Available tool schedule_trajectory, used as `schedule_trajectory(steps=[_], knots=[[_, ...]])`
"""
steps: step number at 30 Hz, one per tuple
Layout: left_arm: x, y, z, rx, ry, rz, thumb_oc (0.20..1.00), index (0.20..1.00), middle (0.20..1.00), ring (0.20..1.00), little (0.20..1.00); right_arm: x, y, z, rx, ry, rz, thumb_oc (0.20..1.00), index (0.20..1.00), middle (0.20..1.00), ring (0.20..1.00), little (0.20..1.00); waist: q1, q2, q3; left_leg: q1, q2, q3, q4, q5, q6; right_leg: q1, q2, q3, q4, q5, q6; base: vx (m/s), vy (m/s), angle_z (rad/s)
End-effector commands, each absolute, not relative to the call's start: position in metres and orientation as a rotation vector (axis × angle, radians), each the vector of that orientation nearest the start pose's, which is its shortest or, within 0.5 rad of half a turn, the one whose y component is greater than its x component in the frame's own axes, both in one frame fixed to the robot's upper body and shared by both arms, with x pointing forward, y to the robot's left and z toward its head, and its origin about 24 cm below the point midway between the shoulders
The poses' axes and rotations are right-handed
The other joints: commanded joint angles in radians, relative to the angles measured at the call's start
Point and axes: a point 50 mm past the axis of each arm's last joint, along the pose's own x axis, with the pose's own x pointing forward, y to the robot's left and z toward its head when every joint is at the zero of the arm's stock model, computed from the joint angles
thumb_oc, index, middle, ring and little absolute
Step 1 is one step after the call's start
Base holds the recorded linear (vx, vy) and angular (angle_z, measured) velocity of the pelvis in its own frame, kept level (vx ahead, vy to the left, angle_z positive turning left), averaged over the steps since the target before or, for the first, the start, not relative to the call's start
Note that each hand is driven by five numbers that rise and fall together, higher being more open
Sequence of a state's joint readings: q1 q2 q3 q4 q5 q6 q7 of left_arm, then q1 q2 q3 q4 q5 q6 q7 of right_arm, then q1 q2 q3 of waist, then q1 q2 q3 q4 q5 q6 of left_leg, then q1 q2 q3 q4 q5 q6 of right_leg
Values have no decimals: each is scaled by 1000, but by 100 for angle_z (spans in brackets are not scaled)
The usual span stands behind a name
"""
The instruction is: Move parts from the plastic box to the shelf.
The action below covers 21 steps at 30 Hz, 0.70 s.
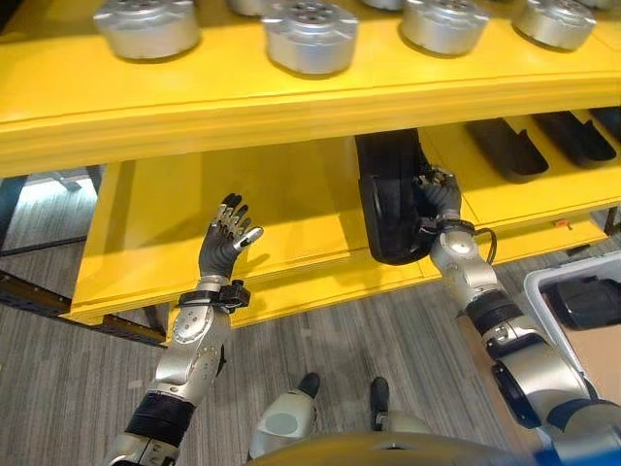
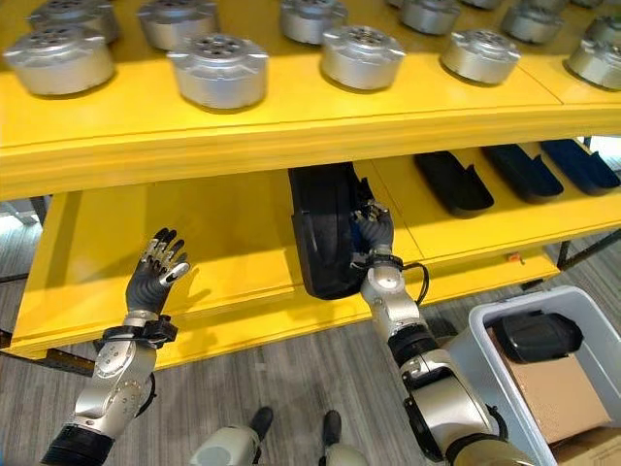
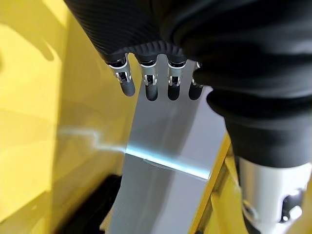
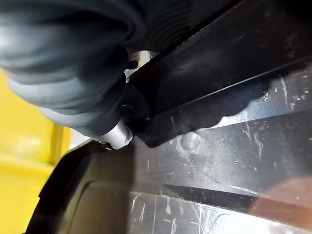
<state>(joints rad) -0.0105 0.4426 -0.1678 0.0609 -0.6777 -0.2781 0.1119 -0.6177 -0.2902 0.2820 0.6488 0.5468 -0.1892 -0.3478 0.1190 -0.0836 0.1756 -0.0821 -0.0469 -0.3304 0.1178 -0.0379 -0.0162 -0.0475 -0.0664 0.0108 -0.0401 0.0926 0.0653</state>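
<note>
one black part (image 2: 322, 228) lengthwise into shelf (image 2: 233, 252)

bright overhead light | shelf (image 1: 291, 107) shadowed beneath | wrist views blurred

Head stereo pair looks down and forward from my head at the yellow shelf (image 1: 291, 107); both eyes share both tiers and both my arms, slightly offset. Left wrist cam looks along my left hand (image 3: 151, 85) toward the shelf. Right wrist cam sits very close against the black part (image 4: 219, 112).
</note>
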Motion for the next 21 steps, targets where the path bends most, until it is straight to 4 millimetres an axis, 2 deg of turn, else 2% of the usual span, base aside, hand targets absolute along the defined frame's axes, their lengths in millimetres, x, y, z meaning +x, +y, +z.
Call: schedule_trajectory(steps=[1,10,13,14,15,17,18,21], knots=[[252,209,82,-226,-239,-21,1000,1000,1000,1000,1000,365,-170,126,177,-233,-166,200,200,200,200,200,-4,-19,-81,-12,17,64,-66,-21,20,-25,-62,-29,65,-66,39,41,-97,-2],[249,207,73,-234,-199,-27,1000,1000,1000,1000,1000,363,-174,124,149,-233,-163,200,200,200,200,200,-8,-16,-94,-5,47,37,-64,-16,-12,11,-36,-56,57,-106,13,17,-93,9],[248,205,73,-250,-198,-34,1000,1000,1000,1000,1000,366,-171,128,137,-242,-148,200,200,200,200,200,-1,-16,-83,-20,57,3,-54,3,-30,17,-11,-55,59,-128,-11,-40,-150,29],[249,204,71,-250,-191,-33,1000,1000,1000,1000,1000,365,-172,132,139,-260,-143,200,200,200,200,200,-10,-21,-72,-53,51,-11,-25,14,-43,12,-7,-52,63,-137,-21,-105,-117,27],[250,202,72,-261,-193,-36,1000,1000,1000,1000,1000,364,-175,135,138,-271,-144,200,200,200,200,200,-20,-23,-60,-84,54,23,34,2,-52,12,-13,-61,71,-147,-28,-115,-75,40],[253,199,74,-272,-198,-54,1000,1000,1000,1000,1000,365,-180,137,125,-280,-163,200,200,200,200,200,-41,-26,-35,-129,105,133,97,17,-57,5,-34,-98,98,-158,-36,-99,9,98],[254,198,75,-276,-200,-57,1000,1000,1000,1000,1000,367,-178,140,122,-283,-164,200,200,200,200,200,-42,-27,-27,-130,137,145,114,25,-60,3,-36,-99,115,-167,-37,-47,38,128],[253,196,77,-279,-199,-64,1000,1000,1000,1000,1000,372,-166,146,153,-290,-162,200,200,200,200,200,-31,-19,-21,-116,227,75,77,89,-80,-7,-38,-78,165,-192,-25,23,57,40]])
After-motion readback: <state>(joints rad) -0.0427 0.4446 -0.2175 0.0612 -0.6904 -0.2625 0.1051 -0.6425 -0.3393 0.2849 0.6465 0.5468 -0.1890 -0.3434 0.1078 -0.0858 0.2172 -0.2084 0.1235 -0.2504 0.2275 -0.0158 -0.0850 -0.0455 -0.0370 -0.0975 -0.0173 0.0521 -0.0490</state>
